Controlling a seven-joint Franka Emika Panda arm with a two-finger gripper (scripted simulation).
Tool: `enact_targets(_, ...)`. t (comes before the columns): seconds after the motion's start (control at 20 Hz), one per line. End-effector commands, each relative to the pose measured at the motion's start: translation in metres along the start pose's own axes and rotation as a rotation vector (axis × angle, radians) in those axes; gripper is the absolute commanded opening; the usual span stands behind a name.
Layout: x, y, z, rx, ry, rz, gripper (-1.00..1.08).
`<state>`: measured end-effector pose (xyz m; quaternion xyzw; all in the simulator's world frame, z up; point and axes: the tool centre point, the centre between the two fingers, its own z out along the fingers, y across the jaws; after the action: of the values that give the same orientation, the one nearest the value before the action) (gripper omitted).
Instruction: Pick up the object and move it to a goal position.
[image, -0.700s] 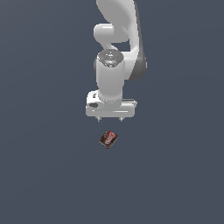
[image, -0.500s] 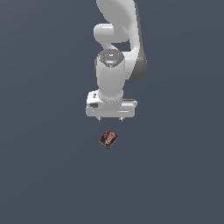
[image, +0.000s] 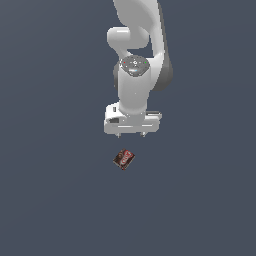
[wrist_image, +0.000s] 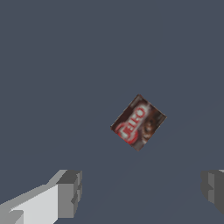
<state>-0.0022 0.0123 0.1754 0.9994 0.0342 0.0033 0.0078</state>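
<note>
Exterior view: the white arm's grey-tipped gripper (image: 131, 135) points straight down, jaws spread wide and holding nothing. Just below it, apart, the small flat dark brown-red box with the red-white oval logo (image: 124, 159) lies flat, its long axis diagonal to the fingers' line.

Exterior view: distant, facing arm. Wrist view: close, downward. Shared: box (image: 124, 159) (wrist_image: 138, 122).
</note>
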Motion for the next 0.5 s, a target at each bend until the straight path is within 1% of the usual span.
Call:
enact_targets(0.0, 0.000, 0.001, 0.000, 0.000, 0.000, 0.004, 1.00)
enact_targets(0.2, 0.002, 0.002, 0.005, 0.002, -0.001, 0.035, 1.00)
enact_targets(0.45, 0.005, 0.005, 0.016, 0.008, -0.002, 0.109, 1.00)
